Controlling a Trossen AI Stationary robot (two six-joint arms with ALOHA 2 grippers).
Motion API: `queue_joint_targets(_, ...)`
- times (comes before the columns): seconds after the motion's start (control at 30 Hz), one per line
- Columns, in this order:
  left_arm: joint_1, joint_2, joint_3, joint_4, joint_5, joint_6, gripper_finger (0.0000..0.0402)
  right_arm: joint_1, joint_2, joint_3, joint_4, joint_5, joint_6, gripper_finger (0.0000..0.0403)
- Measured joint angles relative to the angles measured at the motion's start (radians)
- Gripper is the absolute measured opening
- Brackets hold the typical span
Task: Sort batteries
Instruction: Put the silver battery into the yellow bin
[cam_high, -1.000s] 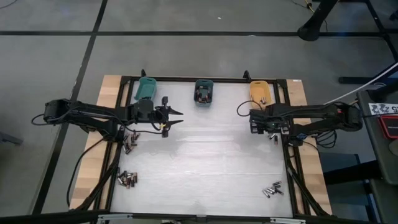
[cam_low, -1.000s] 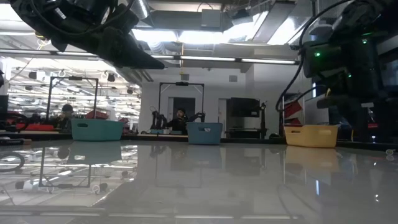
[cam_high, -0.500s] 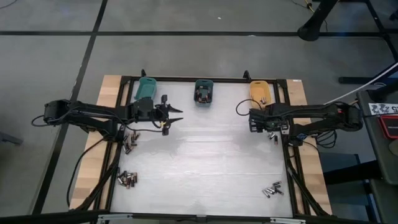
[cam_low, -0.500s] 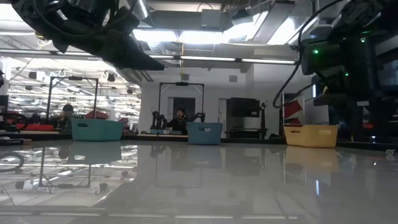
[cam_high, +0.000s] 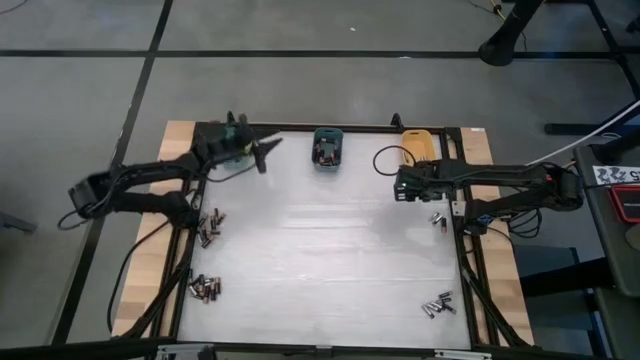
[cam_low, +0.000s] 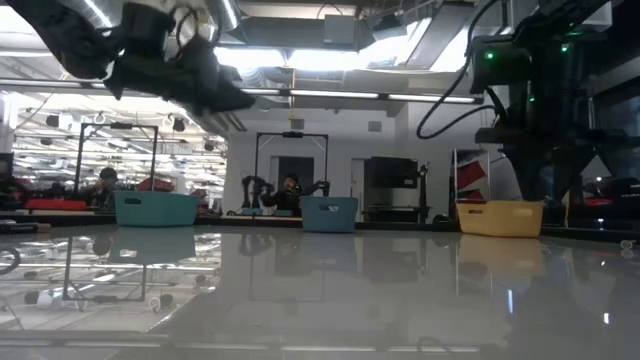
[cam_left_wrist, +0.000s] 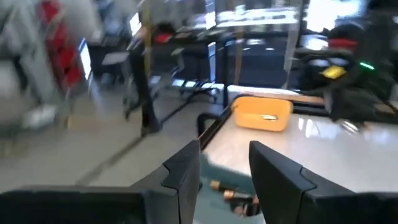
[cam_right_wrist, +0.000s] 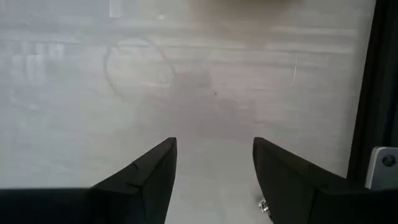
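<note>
1. Right now the left gripper (cam_high: 262, 150) hangs over the teal bin (cam_high: 232, 141) at the upper left of the table (cam_high: 320, 260) in the high view, its tips pointing toward the middle of the back rail.
2. Its two fingers (cam_left_wrist: 180, 177) stand a little apart in the left wrist view; whether anything is pinched between them I cannot tell, though a small coppery cell (cam_left_wrist: 231, 198) shows low in the gap.
3. Over on the right, the right gripper (cam_high: 400, 186) sits just below the orange bin (cam_high: 417, 146), in the upper right part of the table.
4. Its fingers (cam_right_wrist: 146, 177) are spread wide over bare tabletop in the right wrist view, with nothing between them.
5. Loose batteries lie in clusters: one group (cam_high: 209, 228) at the left edge near mid-height, another (cam_high: 204, 289) in the lower left, a third (cam_high: 437, 304) in the lower right, and a few (cam_high: 438, 218) just under the right arm.
6. At the top centre, the blue bin (cam_high: 327, 147) holds a few cells, and the orange bin shows a couple as well.
7. From table height, the three bins stand in a row along the far edge, teal (cam_low: 155, 208) at left, blue (cam_low: 329, 213) in the middle and orange (cam_low: 500, 217) at right.
</note>
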Motion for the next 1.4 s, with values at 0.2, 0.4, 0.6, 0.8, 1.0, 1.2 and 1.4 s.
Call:
queue_joint_targets(0.2, 0.112, -0.007, 0.0, -0.076, 0.139, -0.24, 0.0129, 0.0, 0.0, 0.0, -0.006, -0.012, 0.048, 0.0211)
queue_joint_targets(0.4, 0.144, -0.008, 0.0, -0.077, 0.207, -0.321, 0.0129, 0.002, 0.0, 0.0, -0.012, -0.1, 0.126, 0.0211)
queue_joint_targets(0.6, 0.183, -0.007, 0.0, -0.077, 0.237, -0.324, 0.0129, 0.002, 0.0, 0.0, -0.006, -0.171, 0.23, 0.0211)
queue_joint_targets(0.8, 0.218, -0.007, 0.0, -0.077, 0.27, -0.324, 0.0129, 0.002, 0.0, 0.0, -0.013, -0.211, 0.258, 0.0211)
queue_joint_targets(1.0, 0.234, -0.007, 0.0, -0.081, 0.27, -0.295, 0.0129, 0.002, 0.0, -0.008, -0.071, -0.228, 0.335, 0.0211)
queue_joint_targets(1.2, 0.233, -0.007, 0.0, -0.096, 0.356, -0.292, 0.0129, 0.003, 0.009, -0.08, -0.024, -0.209, 0.396, 0.0211)
queue_joint_targets(1.4, 0.232, -0.007, 0.001, -0.094, 0.374, -0.326, 0.0129, 0.002, 0.032, -0.153, -0.021, -0.162, 0.416, 0.0211)
